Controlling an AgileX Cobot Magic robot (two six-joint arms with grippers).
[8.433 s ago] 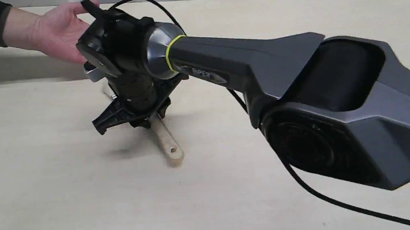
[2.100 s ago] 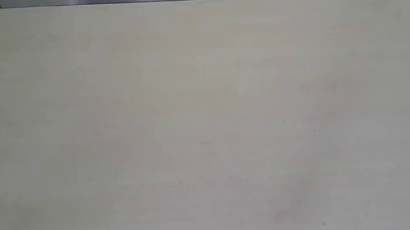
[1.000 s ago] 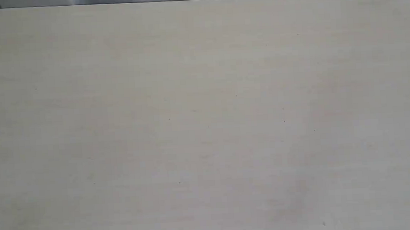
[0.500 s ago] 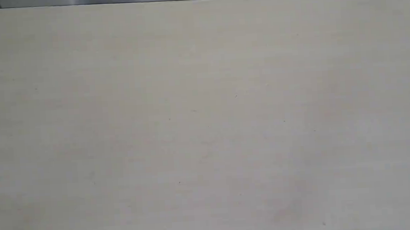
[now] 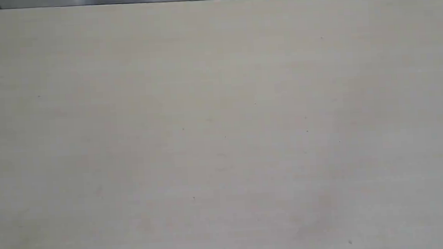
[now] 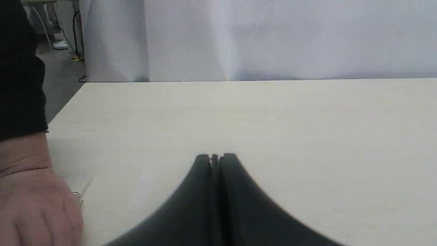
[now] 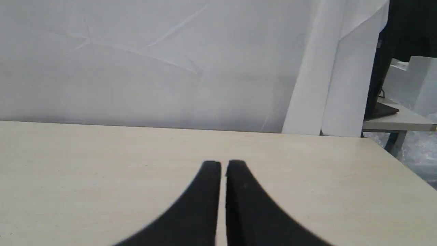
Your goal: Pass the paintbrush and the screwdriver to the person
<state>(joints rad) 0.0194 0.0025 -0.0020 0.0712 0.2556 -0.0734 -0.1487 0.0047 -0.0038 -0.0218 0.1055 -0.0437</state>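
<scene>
The person's bare hand [image 6: 34, 205] with a dark sleeve [image 6: 20, 75] rests on the table at the edge of the left wrist view, beside my left gripper [image 6: 215, 158]. That gripper is shut with nothing between its fingers. A small silver glint [image 6: 77, 197] and a pale blur show at the hand's edge; I cannot tell what they are. My right gripper [image 7: 223, 164] hovers over bare table, its fingers nearly touching and holding nothing. The paintbrush and the screwdriver are not recognisable in any view. No arm or hand appears in the exterior view.
The exterior view shows only the pale wooden table [image 5: 222, 132] and its far edge. A white curtain [image 6: 273, 37] hangs behind the table. A table corner [image 7: 372, 140] and a side desk [image 7: 396, 119] appear in the right wrist view.
Since the oldest frame, the arm, the brush and the person's hand have left the exterior view. Over the last two seconds nothing has visibly moved.
</scene>
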